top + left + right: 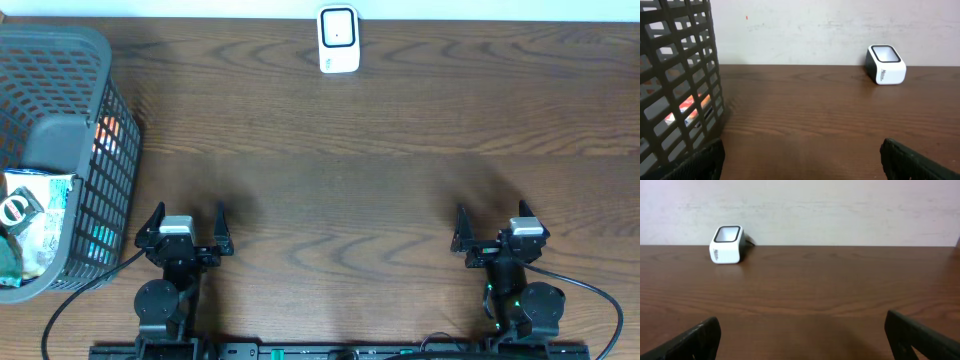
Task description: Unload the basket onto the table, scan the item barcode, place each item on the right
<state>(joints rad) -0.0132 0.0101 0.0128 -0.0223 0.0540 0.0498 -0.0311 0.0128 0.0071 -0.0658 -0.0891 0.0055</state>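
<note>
White scanner [339,40] at far edge, grey basket [115,170] at left, left pincer [190,213] released, right pincer [491,214] released.

A dark wooden table [380,200] fills the view, its grain running side to side. A grey mesh basket [118,170] stands at its left end, and a pale wall [805,30] rises behind.

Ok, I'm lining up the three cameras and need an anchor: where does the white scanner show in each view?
Overhead: the white scanner sits top centre, at the table's far edge.
Left wrist: right of centre, upper half, in front of the pale wall.
Right wrist: left of centre, upper half, in front of the same wall.
Shared landmark: the dark wooden table, whose far edge runs just behind the scanner in all three views.
</note>
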